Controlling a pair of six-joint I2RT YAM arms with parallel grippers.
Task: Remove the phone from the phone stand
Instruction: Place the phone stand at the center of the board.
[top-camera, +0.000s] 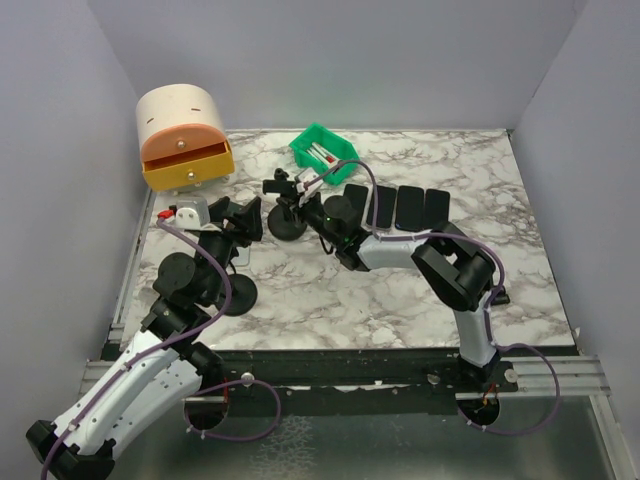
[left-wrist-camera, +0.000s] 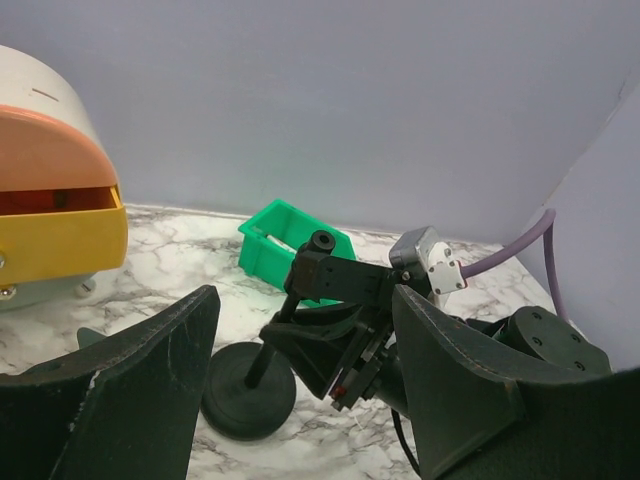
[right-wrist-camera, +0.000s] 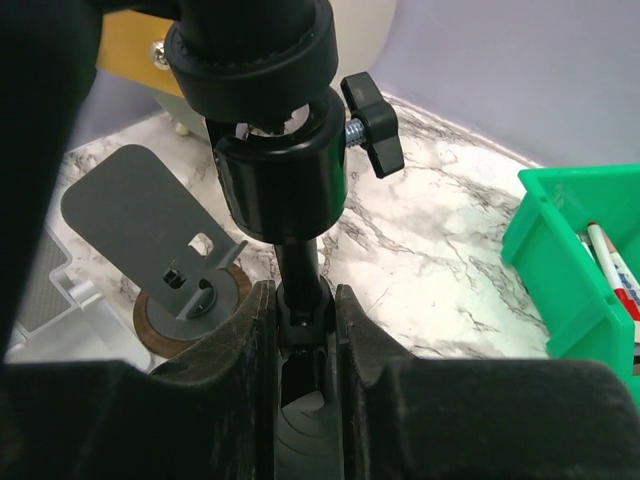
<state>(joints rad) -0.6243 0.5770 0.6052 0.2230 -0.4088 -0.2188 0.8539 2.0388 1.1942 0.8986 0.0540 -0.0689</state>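
The black phone stand (top-camera: 286, 225) stands on its round base (left-wrist-camera: 248, 390) at the middle of the marble table. Its clamp head (left-wrist-camera: 340, 276) sits on top of a thin pole (right-wrist-camera: 300, 262). My right gripper (right-wrist-camera: 303, 300) is shut on that pole just below the clamp head, reaching in from the right (top-camera: 302, 208). My left gripper (left-wrist-camera: 300, 300) is open wide and faces the stand from the left, apart from it (top-camera: 245, 218). The clamp head looks bare, and I cannot make out the phone on it in any view.
Several dark flat rectangular slabs (top-camera: 410, 205) lie in a row behind the right arm. A green bin (top-camera: 323, 151) with pens sits behind the stand. A cream and orange drawer box (top-camera: 183, 140) is at the back left. A grey plate holder on a brown disc (right-wrist-camera: 160, 240) stands close left.
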